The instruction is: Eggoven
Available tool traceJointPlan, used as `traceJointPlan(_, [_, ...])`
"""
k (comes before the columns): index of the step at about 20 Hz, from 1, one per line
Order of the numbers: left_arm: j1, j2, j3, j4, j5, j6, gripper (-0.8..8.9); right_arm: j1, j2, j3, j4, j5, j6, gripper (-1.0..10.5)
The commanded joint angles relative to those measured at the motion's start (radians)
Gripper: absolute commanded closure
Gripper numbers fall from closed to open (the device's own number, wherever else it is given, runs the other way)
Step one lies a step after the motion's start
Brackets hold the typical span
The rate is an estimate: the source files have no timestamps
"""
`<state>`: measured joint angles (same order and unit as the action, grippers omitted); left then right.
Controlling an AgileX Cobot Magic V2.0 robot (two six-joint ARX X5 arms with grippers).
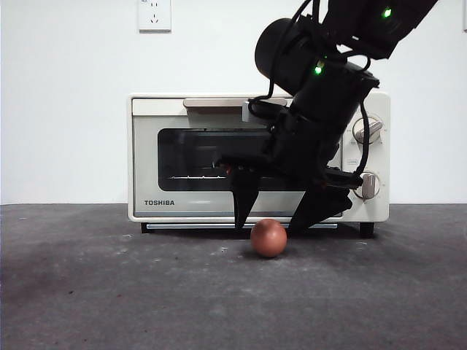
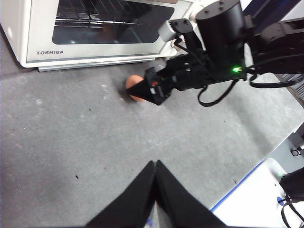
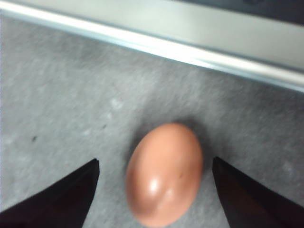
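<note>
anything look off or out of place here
Only the egg: it lies loose on the bare table in front of the closed oven. The right gripper hangs open over it; the left gripper waits shut.

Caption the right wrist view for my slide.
Open right tool straddling the egg on the grey table, beside the oven.

Table: dark grey matte tabletop [image 1: 87, 292], faintly speckled.
Wall: plain white wall [image 1: 66, 109].
Socket: white wall socket [image 1: 154, 14], high up.

A grey table [image 1: 87, 292] carries the toaster oven [image 1: 153, 146] and egg [image 1: 268, 238].
</note>
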<state>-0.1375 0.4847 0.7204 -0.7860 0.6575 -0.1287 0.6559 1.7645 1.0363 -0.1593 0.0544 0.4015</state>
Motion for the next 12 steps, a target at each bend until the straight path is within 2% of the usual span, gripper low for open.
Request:
traceJointPlan(1, [-0.009, 0.006, 0.015, 0.007, 0.004, 0.013, 8.06, 0.009, 0.029, 0.019, 0.017, 0.008, 0.01, 5.7])
traceJointPlan(12, [-0.009, 0.006, 0.015, 0.008, 0.004, 0.013, 8.06, 0.002, 0.079, 0.019, 0.046, 0.023, 0.011, 5.9])
